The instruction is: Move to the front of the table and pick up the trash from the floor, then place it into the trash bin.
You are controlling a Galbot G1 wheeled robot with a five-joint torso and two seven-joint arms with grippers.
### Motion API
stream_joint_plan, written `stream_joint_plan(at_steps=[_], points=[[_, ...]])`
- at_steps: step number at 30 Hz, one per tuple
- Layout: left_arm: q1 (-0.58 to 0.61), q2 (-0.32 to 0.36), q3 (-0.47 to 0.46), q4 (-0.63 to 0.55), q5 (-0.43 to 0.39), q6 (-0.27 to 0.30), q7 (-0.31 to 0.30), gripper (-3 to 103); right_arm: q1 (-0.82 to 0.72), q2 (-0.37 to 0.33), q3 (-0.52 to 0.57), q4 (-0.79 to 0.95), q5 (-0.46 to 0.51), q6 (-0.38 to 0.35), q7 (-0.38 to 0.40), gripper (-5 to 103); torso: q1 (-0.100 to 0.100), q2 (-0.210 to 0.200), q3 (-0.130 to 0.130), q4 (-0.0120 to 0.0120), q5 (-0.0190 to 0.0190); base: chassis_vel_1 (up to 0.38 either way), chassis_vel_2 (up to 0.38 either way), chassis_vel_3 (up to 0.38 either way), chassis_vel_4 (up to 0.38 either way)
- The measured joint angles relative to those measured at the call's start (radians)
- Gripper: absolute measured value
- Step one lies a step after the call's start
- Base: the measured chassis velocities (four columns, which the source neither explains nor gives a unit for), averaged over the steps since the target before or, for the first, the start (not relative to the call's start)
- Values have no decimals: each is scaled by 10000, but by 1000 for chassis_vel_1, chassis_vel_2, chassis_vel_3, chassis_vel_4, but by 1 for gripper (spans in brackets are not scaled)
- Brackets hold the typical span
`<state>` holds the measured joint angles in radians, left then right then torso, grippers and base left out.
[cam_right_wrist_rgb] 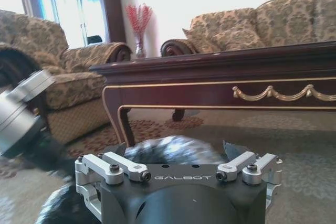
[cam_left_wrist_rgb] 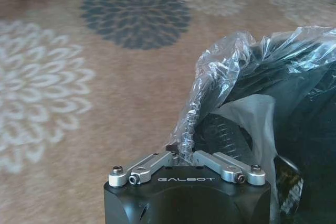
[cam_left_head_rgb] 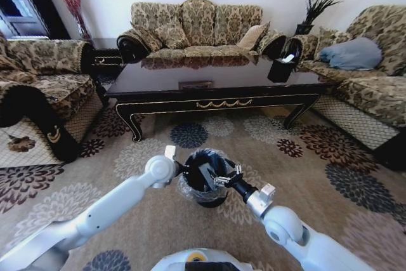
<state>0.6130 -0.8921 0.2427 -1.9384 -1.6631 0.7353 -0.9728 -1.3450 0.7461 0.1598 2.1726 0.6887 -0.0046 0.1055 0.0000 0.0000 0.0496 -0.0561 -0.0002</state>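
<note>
You've got the robot parked in front of the table (cam_left_head_rgb: 216, 87), which runs across the upper middle of the head view, with the gold swag on its front apron facing the camera. The trash bin (cam_left_head_rgb: 206, 182) stands on the patterned carpet (cam_left_head_rgb: 304, 176) at lower centre of the head view, well short of the table, with its clear liner bag (cam_left_wrist_rgb: 210, 77) crumpled around the rim.

Your left gripper (cam_left_head_rgb: 185, 171) comes in from the lower left and sits right at the bin's left rim. In the left wrist view the left gripper (cam_left_wrist_rgb: 181, 156) has its fingers drawn in close together at the edge of the liner, apparently pinching the plastic, though the tips are partly buried in the bag, so that contact isn't certain.

Your right gripper (cam_left_head_rgb: 219, 179) comes in from the lower right and sits over the bin's opening, at its right side. In the right wrist view the right gripper (cam_right_wrist_rgb: 178, 156) has its linkages spread wide, and it's open and not clamped on anything.

No loose trash is visible on the carpet around the bin.
</note>
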Motion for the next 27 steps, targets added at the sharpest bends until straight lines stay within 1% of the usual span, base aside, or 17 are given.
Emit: stream_joint_plan(at_steps=[2, 3, 7, 8, 11, 12, 15, 21, 25, 26, 27], points=[[342, 267, -501, -7, 64, 0, 31, 0, 35, 95, 141, -38, 155, -1, 104, 100, 0, 0, 0, 1, -1, 0, 0, 0, 0], [342, 267, -501, -7, 64, 0, 31, 0, 35, 95, 141, -38, 155, -1, 104, 100, 0, 0, 0, 1, -1, 0, 0, 0, 0], [1375, 713, -1791, -51, 249, -6, 142, 0, -19, 223, 335, -209, 221, 18, 211, 100, 0, 0, 0, -2, -1, 0, 0, 0, 0], [1375, 713, -1791, -51, 249, -6, 142, 0, -19, 223, 335, -209, 221, 18, 211, 100, 0, 0, 0, -2, -1, 0, 0, 0, 0], [2634, 1063, -2890, -108, 551, -5, 410, 0, -186, 308, 485, -381, 219, 83, 239, 100, 0, 0, 0, 2, 0, 0, 0, 0, 0], [2634, 1063, -2890, -108, 551, -5, 410, 0, -186, 308, 485, -381, 219, 83, 239, 100, 0, 0, 0, 2, 0, 0, 0, 0, 0], [3565, 1199, -3545, -7, 1027, -3, 612, 0, -298, 430, 568, -600, 192, 137, 268, 100, 0, 0, 0, 2, 1, 0, 0, 0, 0], [4053, 1038, -3857, 178, 1426, -2, 639, 0, -372, 616, 442, -993, 37, 178, 291, 100, 0, 0, 1, -2, 1, 0, 0, 0, 0], [4183, 1017, -3966, 221, 1488, -1, 618, 0, -503, 629, 401, -1037, -131, 203, 288, 100, 0, 0, 1, -2, 0, 0, 0, 0, 0], [4224, 1019, -4010, 218, 1489, 1, 591, -3, -543, 628, 398, -1041, -168, 212, 285, 100, 0, 0, 1, -1, 1, 0, 0, 0, 0], [4258, 1022, -4066, 185, 1487, 0, 588, 1, -592, 629, 397, -1041, -205, 224, 283, 100, 0, 0, 1, -1, 0, 0, 0, 0, 0]])
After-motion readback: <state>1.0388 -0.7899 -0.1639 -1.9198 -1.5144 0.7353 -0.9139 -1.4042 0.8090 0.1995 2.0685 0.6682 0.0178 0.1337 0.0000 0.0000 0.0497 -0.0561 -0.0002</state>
